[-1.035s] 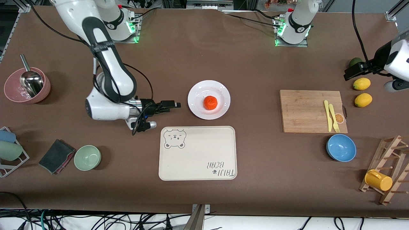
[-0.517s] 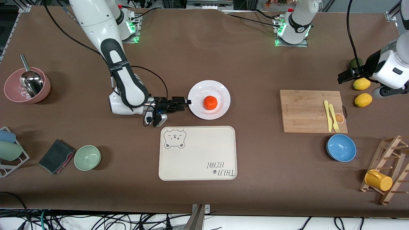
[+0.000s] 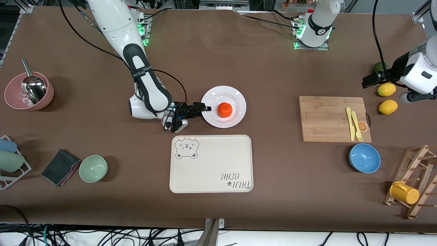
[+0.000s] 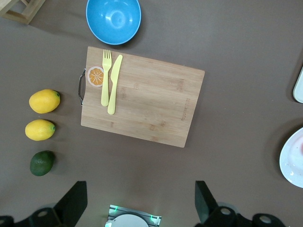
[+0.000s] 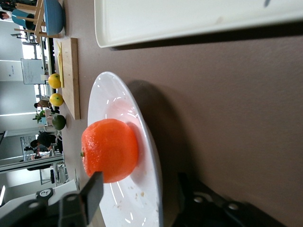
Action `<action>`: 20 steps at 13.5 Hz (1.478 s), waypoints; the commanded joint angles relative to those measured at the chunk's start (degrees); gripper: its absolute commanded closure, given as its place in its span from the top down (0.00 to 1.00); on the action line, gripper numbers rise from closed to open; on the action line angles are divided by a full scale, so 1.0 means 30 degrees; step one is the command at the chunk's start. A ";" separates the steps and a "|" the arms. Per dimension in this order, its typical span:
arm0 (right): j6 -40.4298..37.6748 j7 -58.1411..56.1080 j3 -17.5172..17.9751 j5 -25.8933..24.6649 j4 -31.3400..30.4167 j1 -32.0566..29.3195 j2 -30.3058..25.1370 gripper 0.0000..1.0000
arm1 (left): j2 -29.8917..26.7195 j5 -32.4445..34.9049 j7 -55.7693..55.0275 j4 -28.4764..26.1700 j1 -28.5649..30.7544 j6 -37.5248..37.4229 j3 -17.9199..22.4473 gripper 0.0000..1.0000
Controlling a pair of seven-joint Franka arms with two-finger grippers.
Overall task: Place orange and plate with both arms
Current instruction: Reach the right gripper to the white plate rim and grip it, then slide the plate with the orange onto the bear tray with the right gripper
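Observation:
The orange (image 3: 225,109) lies in the middle of the white plate (image 3: 235,94) at the table's centre. My right gripper (image 3: 205,108) is low at the plate's rim on the right arm's side. It is open, with one finger over the rim and the other under it. In the right wrist view the orange (image 5: 111,149) sits on the plate (image 5: 142,118) just ahead of the right gripper (image 5: 142,198). My left gripper (image 3: 366,82) is open and empty, up over the left arm's end of the table. The left wrist view shows the left gripper (image 4: 139,201) wide open and the plate's edge (image 4: 293,165).
A cream bear tray (image 3: 211,164) lies just nearer the camera than the plate. A cutting board (image 3: 327,118) with a fork and knife, a blue bowl (image 3: 364,158), two lemons (image 3: 386,89) and a green fruit (image 3: 379,65) are toward the left arm's end. A green bowl (image 3: 93,168) and a pink bowl (image 3: 29,92) are toward the right arm's end.
My right gripper has moved along the table to the plate and now straddles its rim. My left gripper has shifted slightly over the lemons. The orange and plate have not moved.

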 commanded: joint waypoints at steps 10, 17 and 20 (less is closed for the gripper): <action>0.0250 -0.0177 -0.0131 0.0594 0.0613 0.0328 0.0011 0.00 | -0.0508 -0.0468 0.0488 -0.0524 0.0247 0.0220 -0.0106 1.00; 0.0279 0.6637 -0.1449 -0.3150 0.6286 -0.1512 0.1031 0.00 | -0.0508 -0.0468 0.0488 -0.0524 0.0247 0.0220 -0.0135 1.00; 0.0221 0.8343 -0.1450 -0.3772 1.0532 -0.2922 0.3517 0.00 | -0.0508 -0.0497 0.0488 -0.0524 0.0247 0.0220 -0.0135 1.00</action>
